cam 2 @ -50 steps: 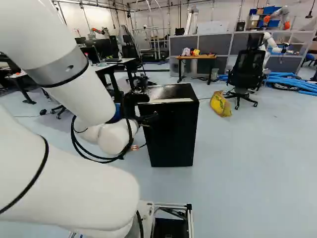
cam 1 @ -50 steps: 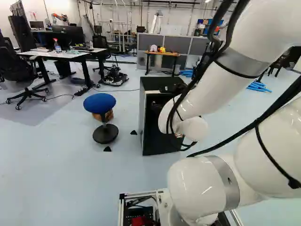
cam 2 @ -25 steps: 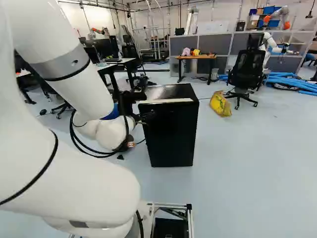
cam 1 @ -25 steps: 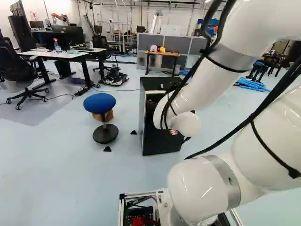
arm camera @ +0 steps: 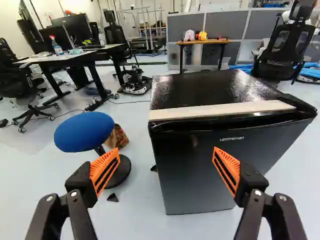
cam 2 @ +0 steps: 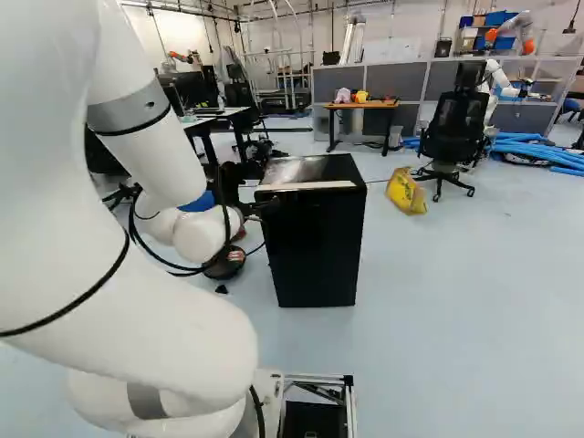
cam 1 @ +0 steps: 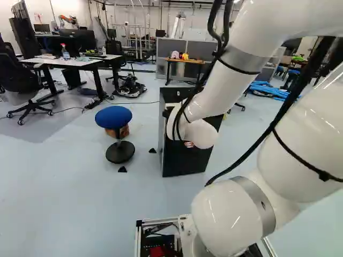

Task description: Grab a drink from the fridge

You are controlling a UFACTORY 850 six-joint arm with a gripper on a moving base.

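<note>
The wrist view is showing, left to right, a desk (arm camera: 75,58) standing well beyond the fridge (arm camera: 200,175) on its left, then the blue stool (arm camera: 84,131) standing nearer, just beside it. The pincer (arm camera: 166,152) is hanging in front of the fridge, its two orange pads standing wide apart with nothing held between them; one is lining up with the gap between stool and fridge, the other with the dark door. The door is looking shut, so the drink is not showing in any view and is presumably waiting inside the fridge. Farther right, the yellow bag (cam 2: 406,192) is lying beyond the fridge on the floor, and an office chair (cam 2: 453,128) is standing farther back. The step in hand is, by my reading, getting the fridge open. A dark piece at the door's upper right corner is suggesting a hinge there, so the next move is probably calling for bringing a finger to the left edge of the fridge door, hooking it and drawing it outward in an arc. Pressing flat on that glossy front would be risking a slip or a nudged fridge, and a wide swing may be needing care around the stool.
</note>
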